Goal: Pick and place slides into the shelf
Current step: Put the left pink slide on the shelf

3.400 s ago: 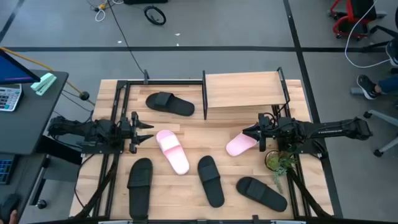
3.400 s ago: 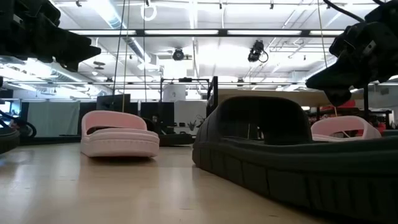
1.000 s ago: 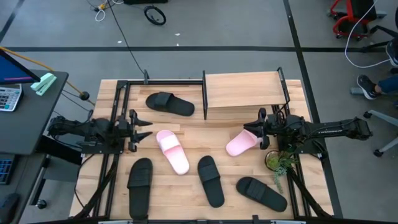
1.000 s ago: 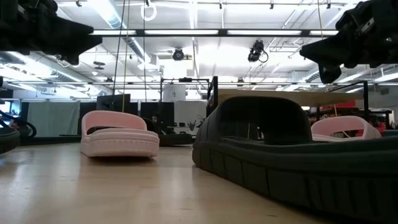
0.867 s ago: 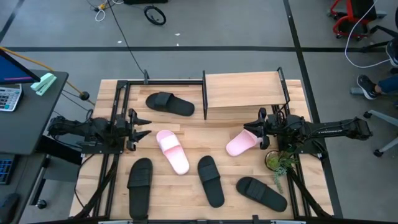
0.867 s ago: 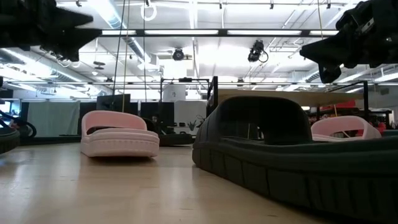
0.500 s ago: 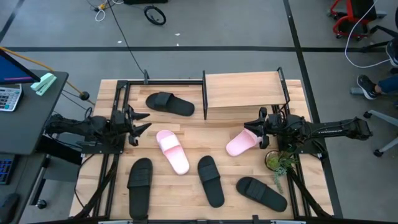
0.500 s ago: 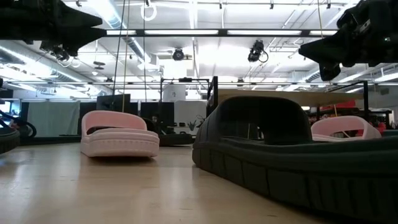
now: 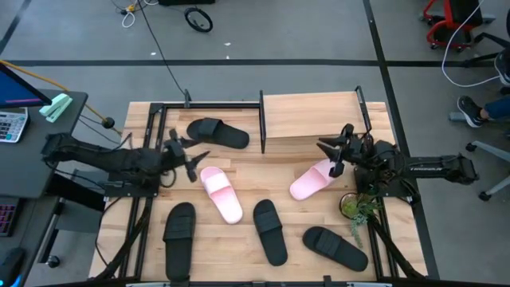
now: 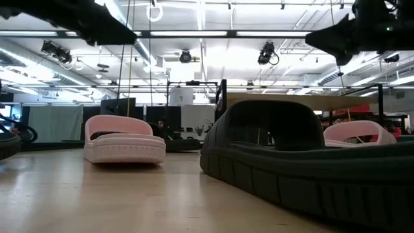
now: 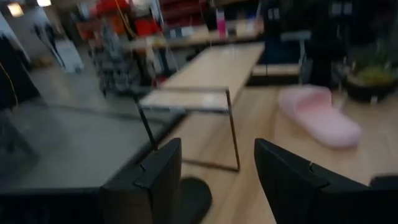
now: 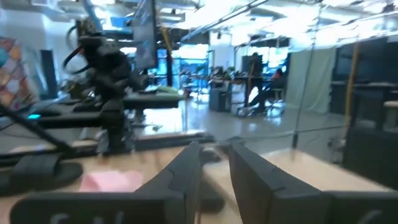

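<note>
Six slides lie sole-down on the table: a black one (image 9: pixel 217 133) by the far edge, a pink one (image 9: pixel 221 194) in the middle, a pink one (image 9: pixel 311 182) to the right, and three black ones (image 9: pixel 179 237), (image 9: pixel 271 231), (image 9: pixel 335 247) along the near edge. The shelf (image 9: pixel 313 115) stands at the far right with bare boards. My left gripper (image 9: pixel 194 163) hangs open in the air between the far black slide and the middle pink one. My right gripper (image 9: pixel 325 157) hovers open above the right pink slide's far end, just in front of the shelf.
A small potted plant (image 9: pixel 355 209) stands at the table's right edge, under the right arm. A side desk with a calculator (image 9: pixel 12 123) sits left of the table. Bare wood shows between the shelf and the middle slides.
My left gripper has swung toward the table's right and far edge and has risen. My right gripper has moved up and a little toward the shelf. No slide has moved.
</note>
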Tool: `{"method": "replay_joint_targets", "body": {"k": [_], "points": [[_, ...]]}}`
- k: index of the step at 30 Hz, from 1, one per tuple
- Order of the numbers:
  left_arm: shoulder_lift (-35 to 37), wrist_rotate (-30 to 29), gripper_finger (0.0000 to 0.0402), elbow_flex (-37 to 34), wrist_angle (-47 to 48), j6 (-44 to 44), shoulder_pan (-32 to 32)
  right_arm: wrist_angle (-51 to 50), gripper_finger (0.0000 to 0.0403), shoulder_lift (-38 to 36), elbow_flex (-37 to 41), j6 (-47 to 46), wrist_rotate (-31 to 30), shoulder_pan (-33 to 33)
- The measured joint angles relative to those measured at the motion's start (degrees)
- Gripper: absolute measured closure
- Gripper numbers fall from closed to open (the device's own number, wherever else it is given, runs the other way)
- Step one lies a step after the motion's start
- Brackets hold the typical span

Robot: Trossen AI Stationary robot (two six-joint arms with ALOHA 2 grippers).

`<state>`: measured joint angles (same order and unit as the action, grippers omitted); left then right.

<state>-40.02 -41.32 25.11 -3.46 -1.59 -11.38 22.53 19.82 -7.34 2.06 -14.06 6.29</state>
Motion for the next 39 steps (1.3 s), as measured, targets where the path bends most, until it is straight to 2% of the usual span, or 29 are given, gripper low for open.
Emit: {"method": "replay_joint_targets", "body": {"k": [6, 10, 15, 21, 28, 35, 39], "points": [[-13.6, 0.5, 0.0209, 9.7, 19.5, 14.8, -0.1, -0.2, 0.0306, 1.6, -1.4, 3.7, 0.0, 2.6], [-23.1, 6.2, 0.0213, 15.7, 31.9, 23.9, -0.5, -0.3, 0.0306, 2.5, -1.4, 6.2, 0.1, 4.4], [-34.2, 18.1, 0.0209, 21.3, 36.4, 26.5, -0.5, -0.3, 0.0306, 3.3, -1.4, 6.7, 0.1, 6.4], [-44.1, 19.1, 0.0210, 25.8, 39.0, 26.4, -0.5, -0.4, 0.0307, 3.4, -1.4, 3.6, 0.2, 7.1], [-49.9, 20.4, 0.0213, 29.2, 40.5, 26.4, -0.8, -6.1, 0.0306, 3.5, -1.4, 0.5, 0.2, 7.1], [-50.1, 21.2, 0.0212, 33.2, 44.2, 26.4, -2.8, -13.1, 0.0306, 3.4, -1.4, 0.4, 0.2, 7.1], [-50.0, 21.1, 0.0214, 34.4, 45.8, 26.4, -4.3, -14.4, 0.0307, 3.5, -1.4, -3.7, 0.2, 7.1]]}}
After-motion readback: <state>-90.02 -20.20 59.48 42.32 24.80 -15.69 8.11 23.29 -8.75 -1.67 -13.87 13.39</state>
